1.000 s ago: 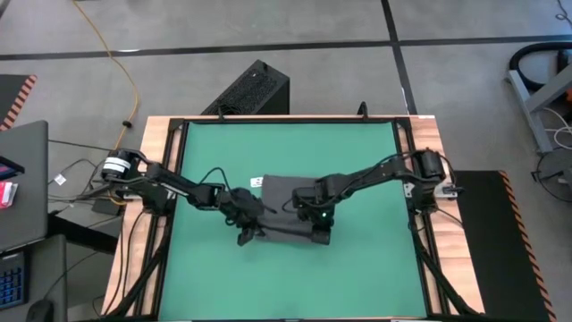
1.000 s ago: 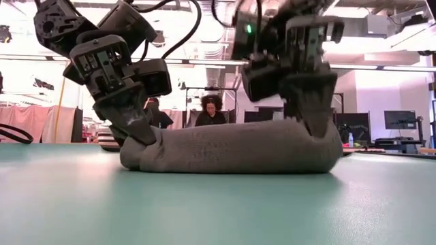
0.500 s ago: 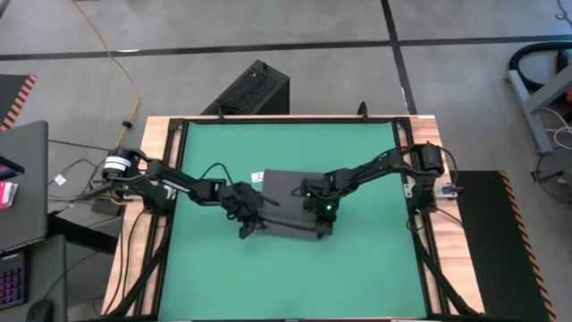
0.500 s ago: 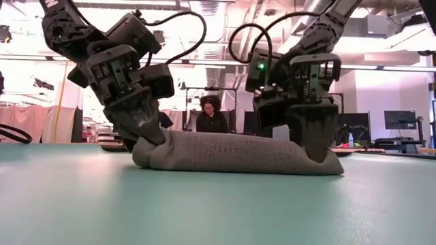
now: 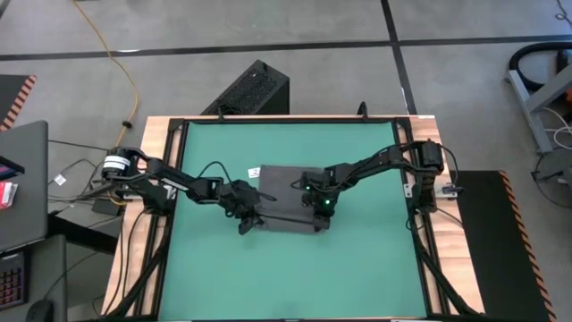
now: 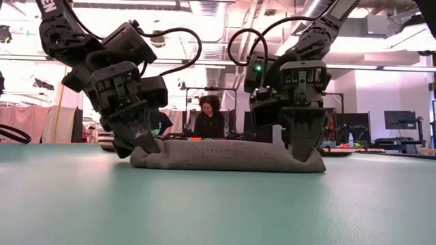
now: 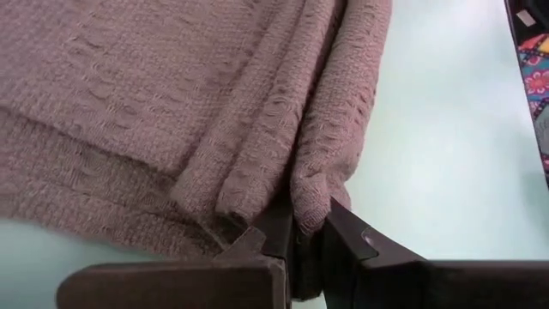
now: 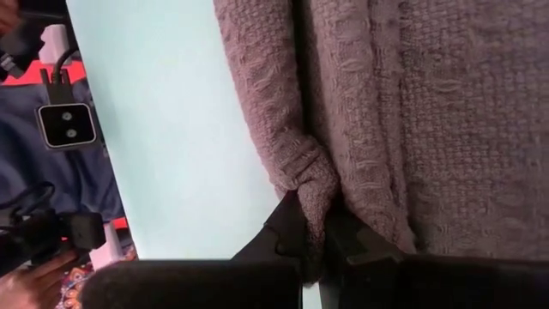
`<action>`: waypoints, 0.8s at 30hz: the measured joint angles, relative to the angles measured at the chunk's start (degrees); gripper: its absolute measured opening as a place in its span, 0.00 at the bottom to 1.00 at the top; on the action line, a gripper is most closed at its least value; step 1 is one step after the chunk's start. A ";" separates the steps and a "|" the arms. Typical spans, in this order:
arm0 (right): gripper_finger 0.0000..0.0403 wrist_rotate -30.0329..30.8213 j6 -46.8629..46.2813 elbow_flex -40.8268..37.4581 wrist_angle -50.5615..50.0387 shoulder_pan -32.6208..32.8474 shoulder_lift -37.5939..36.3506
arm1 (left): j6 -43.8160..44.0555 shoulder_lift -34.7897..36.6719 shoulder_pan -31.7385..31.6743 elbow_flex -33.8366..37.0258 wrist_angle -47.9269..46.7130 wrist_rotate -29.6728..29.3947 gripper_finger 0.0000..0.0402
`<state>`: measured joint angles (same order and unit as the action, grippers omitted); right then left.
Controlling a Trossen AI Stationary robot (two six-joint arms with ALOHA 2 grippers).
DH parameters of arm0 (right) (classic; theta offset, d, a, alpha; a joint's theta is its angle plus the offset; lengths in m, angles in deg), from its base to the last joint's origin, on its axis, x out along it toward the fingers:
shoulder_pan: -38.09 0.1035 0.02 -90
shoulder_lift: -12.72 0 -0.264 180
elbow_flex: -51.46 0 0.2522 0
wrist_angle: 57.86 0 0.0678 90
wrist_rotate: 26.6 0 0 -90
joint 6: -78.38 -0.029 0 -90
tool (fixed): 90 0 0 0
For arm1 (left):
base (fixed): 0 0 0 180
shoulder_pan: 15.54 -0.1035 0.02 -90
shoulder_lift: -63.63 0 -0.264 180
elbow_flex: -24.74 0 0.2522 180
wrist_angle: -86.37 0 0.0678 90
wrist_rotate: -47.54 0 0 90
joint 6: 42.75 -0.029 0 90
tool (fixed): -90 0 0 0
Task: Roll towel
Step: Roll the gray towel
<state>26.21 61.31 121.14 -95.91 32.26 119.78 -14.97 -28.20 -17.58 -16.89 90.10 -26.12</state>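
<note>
Towel (image 5: 284, 199) is seen lying near the middle of the green table (image 5: 357, 268), dark grey, with its near edge gathered into a low roll and a flat part spread toward the far side, where a small white label (image 5: 253, 171) shows at the left far corner. In the low view the cloth (image 6: 225, 155) is shown as a long, low bundle resting on the tabletop. The left gripper (image 5: 246, 220) is set at the left end of the rolled edge, and its fingers (image 7: 347, 245) are closed narrowly on a fold of the fabric, as the left wrist view shows. The right gripper (image 5: 318, 217) is placed at the right end of the same edge, and its fingers (image 8: 287, 232) are likewise pinched tight on a bunched fold of the fabric (image 8: 403, 112). Both grippers are seen in the low view tilted down with their tips at the tabletop, the left one (image 6: 139, 144) at the bundle's left end and the right one (image 6: 300, 150) at its right end. A person (image 6: 210, 117) is visible in the room beyond the table. A black box (image 5: 248, 89) is seen on the floor past the table's far edge.
</note>
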 joint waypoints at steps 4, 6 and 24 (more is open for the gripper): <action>0.06 0.41 -0.01 -0.07 0.60 0.22 0.00 | -5.85 0.30 0.17 0.27 1.60 6.23 0.09; 0.06 0.46 0.01 -0.10 0.95 0.22 0.00 | -7.92 1.07 1.02 0.34 2.50 8.28 0.14; 0.06 1.01 0.49 -0.13 2.59 0.20 0.07 | -30.29 17.48 23.20 0.23 3.75 -27.15 0.06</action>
<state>27.22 61.80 121.01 -93.32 32.46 119.85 -45.26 -10.72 5.61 -16.66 93.85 -53.26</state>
